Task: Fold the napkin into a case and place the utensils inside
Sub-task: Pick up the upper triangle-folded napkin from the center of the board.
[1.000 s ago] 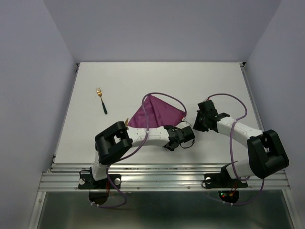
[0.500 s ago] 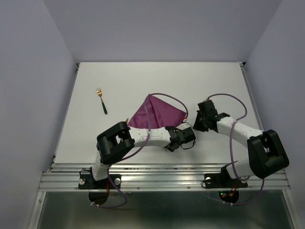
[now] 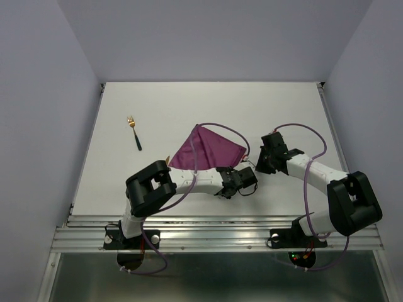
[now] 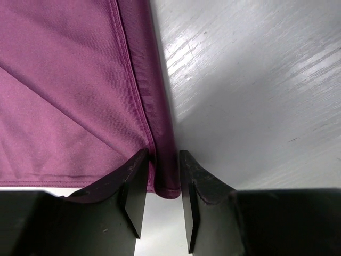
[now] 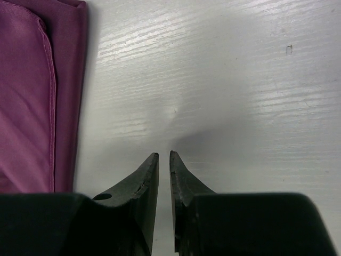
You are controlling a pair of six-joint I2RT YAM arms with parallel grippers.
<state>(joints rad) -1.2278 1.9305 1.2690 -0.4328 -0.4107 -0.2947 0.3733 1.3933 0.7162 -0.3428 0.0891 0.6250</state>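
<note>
The plum-purple napkin (image 3: pixel 208 150) lies folded into a rough four-sided shape in the middle of the table. My left gripper (image 3: pixel 239 172) is at its near right corner. In the left wrist view the jaws (image 4: pixel 162 156) close round the folded edge of the napkin (image 4: pixel 69 80). My right gripper (image 3: pixel 260 165) hovers just right of the cloth, shut and empty (image 5: pixel 164 156), with the napkin's edge (image 5: pixel 26 96) to its left. The fork (image 3: pixel 133 133), with a gold head and black handle, lies at the far left. A gold tip (image 3: pixel 167 158), perhaps the knife, shows by the napkin's left corner; the rest is hidden.
The white table (image 3: pixel 283 107) is walled by pale panels on three sides. A metal rail (image 3: pixel 214 229) runs along the near edge by the arm bases. Purple cables (image 3: pixel 308 135) loop over both arms.
My left gripper has shifted slightly left and toward the near edge, staying at the napkin's corner. The right arm and the fork have not moved.
</note>
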